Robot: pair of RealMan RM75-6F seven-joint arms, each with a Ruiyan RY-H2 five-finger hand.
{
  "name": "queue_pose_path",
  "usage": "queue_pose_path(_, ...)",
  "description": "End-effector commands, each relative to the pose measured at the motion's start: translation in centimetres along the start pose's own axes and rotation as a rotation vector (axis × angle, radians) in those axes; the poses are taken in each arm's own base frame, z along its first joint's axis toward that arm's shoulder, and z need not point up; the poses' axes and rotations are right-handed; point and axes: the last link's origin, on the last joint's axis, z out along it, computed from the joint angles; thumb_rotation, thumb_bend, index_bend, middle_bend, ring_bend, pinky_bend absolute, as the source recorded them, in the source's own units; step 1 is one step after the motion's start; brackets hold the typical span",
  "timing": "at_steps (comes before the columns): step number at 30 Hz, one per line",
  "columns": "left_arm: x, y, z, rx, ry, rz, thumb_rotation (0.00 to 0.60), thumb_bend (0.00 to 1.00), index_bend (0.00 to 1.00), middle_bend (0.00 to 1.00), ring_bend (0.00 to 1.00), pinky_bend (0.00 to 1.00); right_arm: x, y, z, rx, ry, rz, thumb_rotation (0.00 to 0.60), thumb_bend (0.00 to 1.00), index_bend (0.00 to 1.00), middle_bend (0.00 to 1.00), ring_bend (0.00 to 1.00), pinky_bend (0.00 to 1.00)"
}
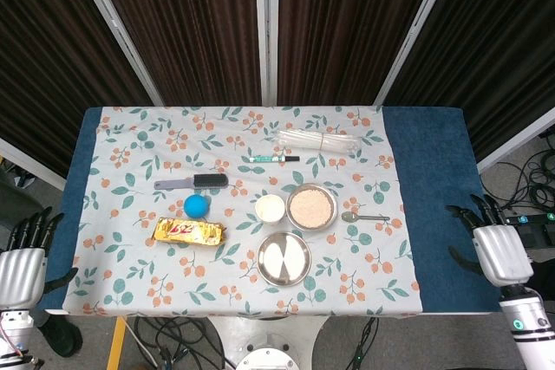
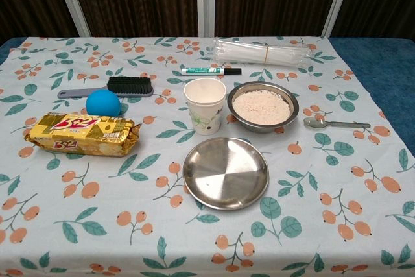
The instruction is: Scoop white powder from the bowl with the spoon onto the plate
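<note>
On the floral-clothed desk [image 1: 130, 292] the spoon [image 2: 335, 123] lies right of the bowl [image 2: 262, 106], within reach of the empty, spread-fingered right hand [image 1: 497, 249], while the left hand [image 1: 23, 268] waits bare too.

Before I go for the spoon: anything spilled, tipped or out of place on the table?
Nothing stands out. The bowl of white powder sits upright with no powder on the cloth around it. The plate is empty, the spoon lies flat to the right of the bowl, and the paper cup stands upright.
</note>
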Motion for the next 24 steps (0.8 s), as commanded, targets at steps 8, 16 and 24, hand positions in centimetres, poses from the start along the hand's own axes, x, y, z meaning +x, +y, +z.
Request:
queue_pose_path(8,-0.8,-0.5,0.0,0.012,-0.023,-0.014,0.600,0.07,0.16,0.14,0.08,0.10,-5.7,-5.1,10.4,0.065,-0.192,-0.113,0.600,0.19,0.38,0.38,0.07,0.00)
queue_pose_path(16,-1.2,-0.9,0.1,0.021,-0.033,-0.026,0.600,0.07,0.16,0.14,0.08,0.10,-9.7,-7.3,13.4,0.092,-0.233,-0.199,0.600,0.22,0.46,0.42,0.10,0.00)
queue_pose_path(24,-1.7,-1.2,0.0,0.028,-0.044,-0.036,0.600,0.07,0.16,0.14,0.08,0.10,-11.7,-8.0,14.0,0.088,-0.237,-0.206,0.600,0.21,0.50,0.46,0.16,0.00)
